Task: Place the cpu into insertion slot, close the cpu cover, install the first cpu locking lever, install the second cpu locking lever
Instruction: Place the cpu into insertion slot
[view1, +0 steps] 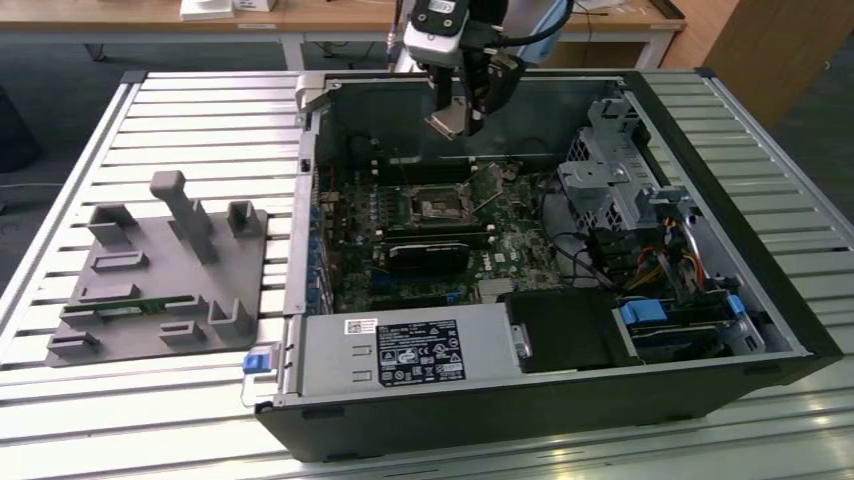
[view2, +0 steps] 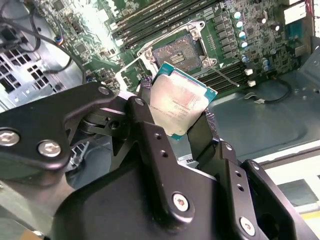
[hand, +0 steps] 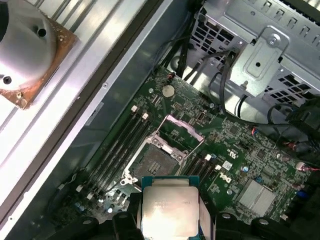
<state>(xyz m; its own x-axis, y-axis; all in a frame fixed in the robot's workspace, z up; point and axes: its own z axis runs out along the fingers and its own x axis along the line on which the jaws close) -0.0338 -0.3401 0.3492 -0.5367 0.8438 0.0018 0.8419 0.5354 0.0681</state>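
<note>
The gripper (view2: 176, 107) is clamped on the cpu (view2: 182, 97), a black finger pressing each of two opposite edges, so the chip's dull grey-brown metal lid shows bare between them, with a thin teal rim of board around it. The chip hangs in the air above the open computer case (view1: 747, 330), touching nothing but the fingers. The relation that counts is chip to insertion slot (hand: 155, 165): in both wrist views the socket lies straight beyond the chip's free edge, lower down on the green motherboard (hand: 235, 150) and well apart from it. In the exterior view the gripper sits over the far side of the case, with the socket below it and nearer the camera. The chip is close to square, so it has no real long axis; what matters is its tilt and turn, and its edges look rotated against the socket's edges, though the tilt may account for part of that. The socket is a dark square bed inside a bright silver rim and stands empty. The cpu cover (hand: 184, 127), a thin silver frame with a square window, is swung up from the socket's right side in the exterior view and leaves the bed open. Long, narrow black memory slots (hand: 117, 145) run alongside the socket
</note>
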